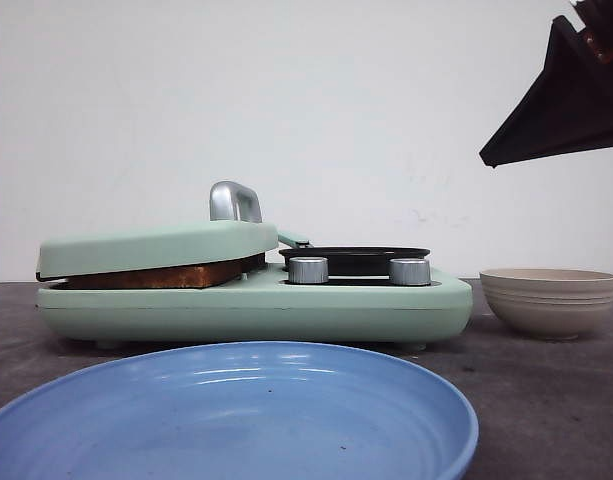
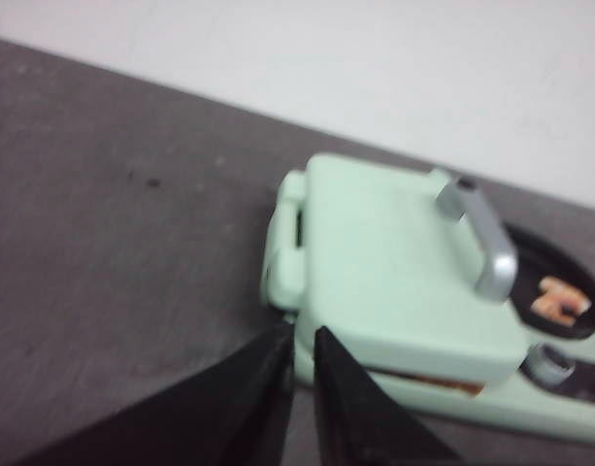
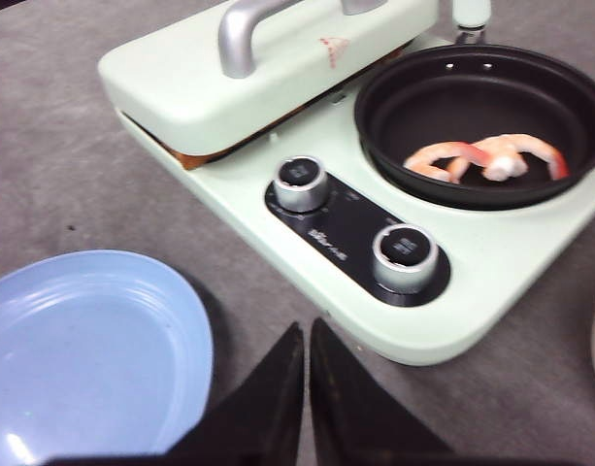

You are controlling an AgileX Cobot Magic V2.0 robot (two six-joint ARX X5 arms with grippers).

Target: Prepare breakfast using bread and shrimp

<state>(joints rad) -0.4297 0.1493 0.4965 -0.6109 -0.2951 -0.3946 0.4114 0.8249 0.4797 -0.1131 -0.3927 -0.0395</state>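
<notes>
1. Nearest the robot in the front view: a blue plate on the dark grey table. Nothing lies on it. The right wrist view shows the same plate, just beside the front edge of the appliance.
2. Right gripper: black fingers pressed together with only a thin seam between them, holding nothing. It hangs above the table between the plate and the appliance. In the front view only a dark part of the right arm shows, high at upper right.
3. Left gripper: fingers nearly touching, a narrow gap between the tips, nothing held. It is held away from the appliance, out of the front view. View is blurred.
4. Behind the plate: a mint-green breakfast maker with two silver knobs on a black panel.
5. Its left half is a press with the lid lowered and a silver handle on top. The bread is clamped under the lid; only a golden-brown crust edge shows at the seam. Slice count cannot be told.
6. Its right half carries a round black pan holding the shrimp, pink and curled, lying on the pan floor.
7. To the right of the appliance, apart from it: a beige ribbed bowl. Contents not visible.
8. Farthest: a plain white wall.
</notes>
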